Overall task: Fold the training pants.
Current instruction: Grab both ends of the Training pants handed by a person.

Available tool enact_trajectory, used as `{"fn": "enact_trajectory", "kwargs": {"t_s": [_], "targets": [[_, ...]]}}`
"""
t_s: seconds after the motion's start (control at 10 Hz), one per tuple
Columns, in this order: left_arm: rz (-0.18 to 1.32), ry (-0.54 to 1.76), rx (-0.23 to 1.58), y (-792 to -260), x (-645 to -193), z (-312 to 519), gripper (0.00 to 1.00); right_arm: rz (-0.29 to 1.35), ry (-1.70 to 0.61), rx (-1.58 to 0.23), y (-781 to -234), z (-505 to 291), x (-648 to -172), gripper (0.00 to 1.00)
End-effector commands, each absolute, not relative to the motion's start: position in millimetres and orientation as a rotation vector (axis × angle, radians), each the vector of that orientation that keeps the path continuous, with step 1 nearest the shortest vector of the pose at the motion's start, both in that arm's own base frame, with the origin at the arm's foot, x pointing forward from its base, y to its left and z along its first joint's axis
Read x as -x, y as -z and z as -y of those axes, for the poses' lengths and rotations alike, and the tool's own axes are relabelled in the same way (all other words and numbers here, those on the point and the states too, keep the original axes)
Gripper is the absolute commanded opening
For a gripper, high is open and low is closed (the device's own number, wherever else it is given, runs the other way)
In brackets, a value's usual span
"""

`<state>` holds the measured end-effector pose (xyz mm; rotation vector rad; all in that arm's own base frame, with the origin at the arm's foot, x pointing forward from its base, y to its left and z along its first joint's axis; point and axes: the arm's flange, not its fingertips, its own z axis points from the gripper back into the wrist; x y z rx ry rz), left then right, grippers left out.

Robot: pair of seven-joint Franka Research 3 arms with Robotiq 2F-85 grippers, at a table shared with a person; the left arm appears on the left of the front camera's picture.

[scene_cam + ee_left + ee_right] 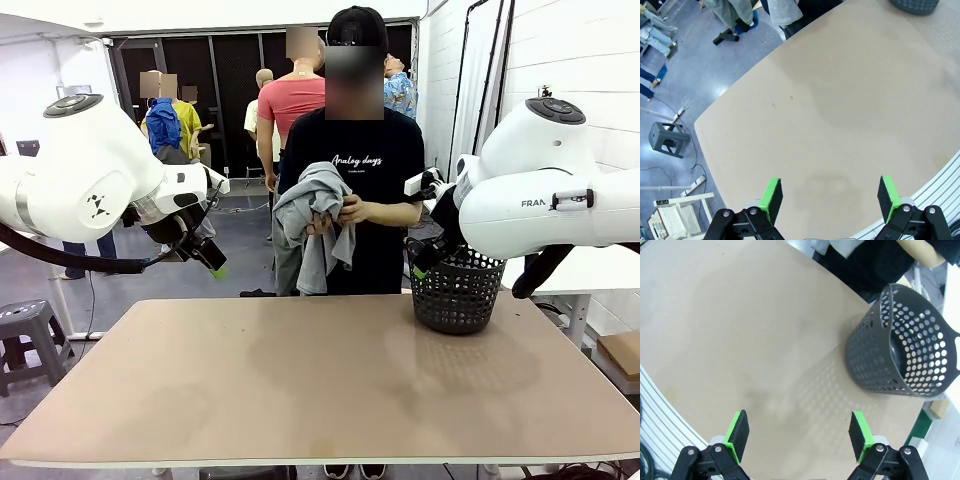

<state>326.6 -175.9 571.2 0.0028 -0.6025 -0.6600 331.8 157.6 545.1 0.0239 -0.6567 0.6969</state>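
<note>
As the person [350, 165] at 12 o'clock bunches pants [315, 215], we hover. Left gripper [830, 195], right gripper [799, 432] gape empty, probably leaving table [300, 380] free for spreading.

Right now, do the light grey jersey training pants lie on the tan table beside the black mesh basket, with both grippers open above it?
Not quite: in the front view the light grey jersey training pants are bunched in the person's hands, off the tan table. The black mesh basket stands on it, and the left gripper and right gripper are open above it.
</note>
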Motion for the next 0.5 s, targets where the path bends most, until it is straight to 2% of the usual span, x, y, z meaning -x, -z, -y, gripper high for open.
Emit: {"fn": "enact_trajectory", "kwargs": {"t_s": [0.0,0.4], "targets": [[0.612,0.666,0.001,-570.3,-328.4,175.5,1.0,0.661,-0.69,-0.023,-545.6,-157.9,-331.9,1.0],[0.612,0.666,0.001,-570.3,-328.4,175.5,1.0,0.661,-0.69,-0.023,-545.6,-157.9,-331.9,1.0]]}}
